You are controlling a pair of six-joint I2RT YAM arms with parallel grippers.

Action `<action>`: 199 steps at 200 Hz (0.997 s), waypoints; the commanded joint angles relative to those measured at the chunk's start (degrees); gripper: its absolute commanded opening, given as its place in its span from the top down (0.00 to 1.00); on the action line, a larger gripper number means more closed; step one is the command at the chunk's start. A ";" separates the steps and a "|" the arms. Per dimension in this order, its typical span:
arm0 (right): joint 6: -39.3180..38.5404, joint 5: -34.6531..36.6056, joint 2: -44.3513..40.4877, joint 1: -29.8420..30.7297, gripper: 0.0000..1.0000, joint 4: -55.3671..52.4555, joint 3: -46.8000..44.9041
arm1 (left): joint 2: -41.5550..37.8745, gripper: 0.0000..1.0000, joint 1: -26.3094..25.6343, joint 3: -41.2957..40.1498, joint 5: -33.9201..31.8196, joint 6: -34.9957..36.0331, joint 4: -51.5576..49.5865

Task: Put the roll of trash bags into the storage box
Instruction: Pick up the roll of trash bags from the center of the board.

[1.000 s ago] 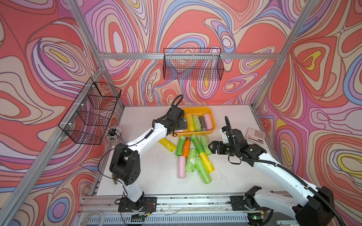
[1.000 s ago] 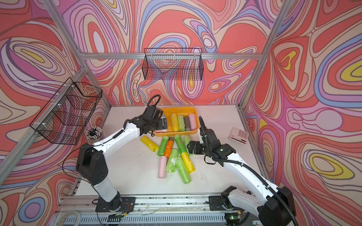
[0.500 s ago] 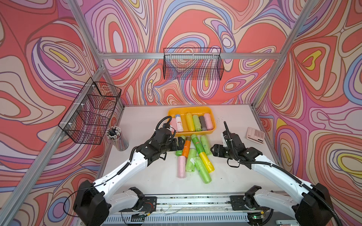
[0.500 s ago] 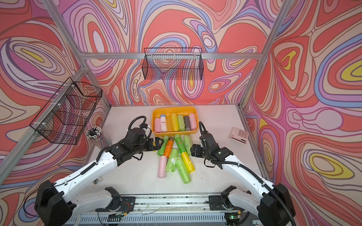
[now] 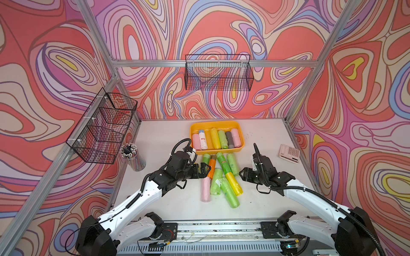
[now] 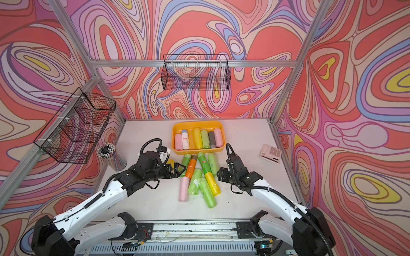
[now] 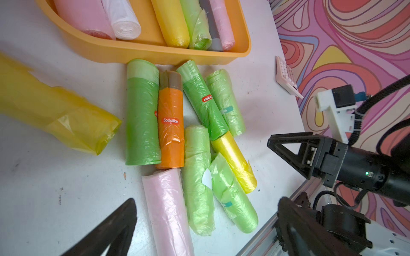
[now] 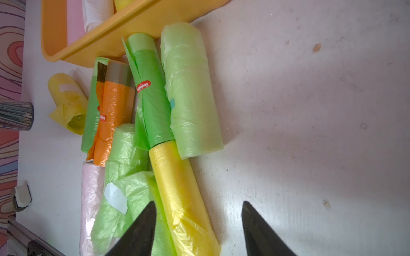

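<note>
Crinkly plastic rolls lie beside the smooth storage box.

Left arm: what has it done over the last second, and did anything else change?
The left gripper drew back, open and empty, from the storage box to the pile beside the orange roll. The right gripper barely shifted, clear of the yellow roll. Rolls and box stayed put.
</note>
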 commanded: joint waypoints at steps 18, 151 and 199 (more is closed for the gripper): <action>1.98 -3.48 -0.90 0.23 0.38 3.76 -2.65 | -1.59 0.00 -0.42 -2.52 3.64 -3.46 5.72; 6.77 1.17 3.58 9.45 0.40 9.07 -5.30 | 0.43 0.00 -5.03 -1.85 1.02 -4.61 8.71; 8.33 3.24 7.41 11.58 0.40 11.47 -5.50 | 1.59 0.00 -5.85 -1.67 -0.24 -4.35 8.91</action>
